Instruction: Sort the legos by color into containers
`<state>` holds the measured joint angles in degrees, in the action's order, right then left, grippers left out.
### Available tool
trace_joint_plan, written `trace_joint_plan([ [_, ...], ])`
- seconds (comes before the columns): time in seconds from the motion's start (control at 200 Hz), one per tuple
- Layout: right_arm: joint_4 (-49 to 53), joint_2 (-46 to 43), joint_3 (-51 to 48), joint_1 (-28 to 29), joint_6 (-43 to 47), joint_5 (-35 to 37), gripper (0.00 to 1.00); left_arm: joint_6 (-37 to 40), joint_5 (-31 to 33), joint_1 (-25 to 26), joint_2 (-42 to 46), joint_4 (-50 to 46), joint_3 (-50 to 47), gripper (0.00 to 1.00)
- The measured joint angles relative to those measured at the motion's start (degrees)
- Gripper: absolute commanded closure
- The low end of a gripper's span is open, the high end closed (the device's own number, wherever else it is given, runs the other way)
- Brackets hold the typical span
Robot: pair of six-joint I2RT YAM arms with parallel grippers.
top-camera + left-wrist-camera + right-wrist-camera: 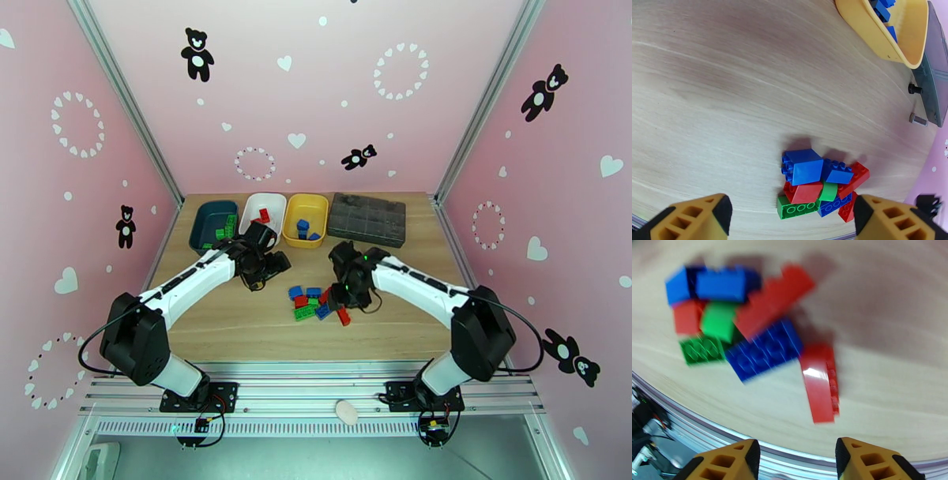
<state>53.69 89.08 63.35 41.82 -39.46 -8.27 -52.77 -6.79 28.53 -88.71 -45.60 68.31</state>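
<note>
Partly sorted: greens (225, 229) in teal tray (207, 221), reds (264, 215) in white tray (257, 204), blues (303, 229) in yellow tray (308, 207). Your mixed pile (316, 302) (roughly nine bricks) sits mid-table. Left gripper (792, 217), right gripper (796, 457): both spread open, empty.

red, green and blue legos (314, 303), teal tray (207, 221), white tray (256, 207), yellow tray (314, 208), pink bear-and-heart walls (316, 95)

Three trays on the counter (237, 328): one dark teal tray (207, 217), one white tray (254, 207), one yellow tray (308, 209). One dark grey compartmented box (367, 219). The loose pile holds eight: three blue legos (805, 167), three red legos (805, 193), two green legos (796, 208). Two small metal bits (915, 88). Legos inside the trays are too small to count.
</note>
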Motion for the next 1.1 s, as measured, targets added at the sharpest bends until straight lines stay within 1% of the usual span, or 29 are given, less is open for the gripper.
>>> trace_joint_plan([
  [0.095,0.13,0.02,-1.81,1.38,-0.02,0.98,0.49,-0.04,0.00,0.00,0.00,0.00,0.00,0.13],
  [0.21,-0.04,1.07,-2.43,2.25,-0.09,1.73,0.53,-0.04,0.15,0.00,0.00,-0.02,0.00,0.13],
  [0.305,-0.72,3.32,-2.43,2.38,-0.02,2.40,0.59,-0.07,0.20,0.00,0.02,-0.02,0.00,0.13],
  [0.44,-1.31,6.43,-2.34,2.36,0.42,3.63,0.65,-0.28,0.39,-0.22,0.42,-0.17,-0.02,0.13],
  [0.596,-1.46,10.08,-0.85,2.36,0.59,4.57,0.68,-0.46,0.68,-0.37,1.07,-0.24,-0.02,0.13],
  [0.696,-1.60,10.88,0.11,2.36,0.68,5.09,0.73,-0.46,0.81,-0.61,1.40,-0.20,-0.15,0.13],
  [0.766,-1.57,10.91,0.66,2.36,0.63,5.40,0.79,-0.46,0.81,-1.09,1.62,-0.20,-0.55,0.13],
  [0.831,-1.55,10.91,1.01,2.21,0.59,5.62,0.83,-0.46,0.81,-1.73,1.81,-0.22,-0.96,0.13],
  [1.101,0.00,9.64,1.64,0.44,0.96,5.57,0.84,-0.42,0.44,-5.35,3.30,-0.22,-1.68,0.13],
])
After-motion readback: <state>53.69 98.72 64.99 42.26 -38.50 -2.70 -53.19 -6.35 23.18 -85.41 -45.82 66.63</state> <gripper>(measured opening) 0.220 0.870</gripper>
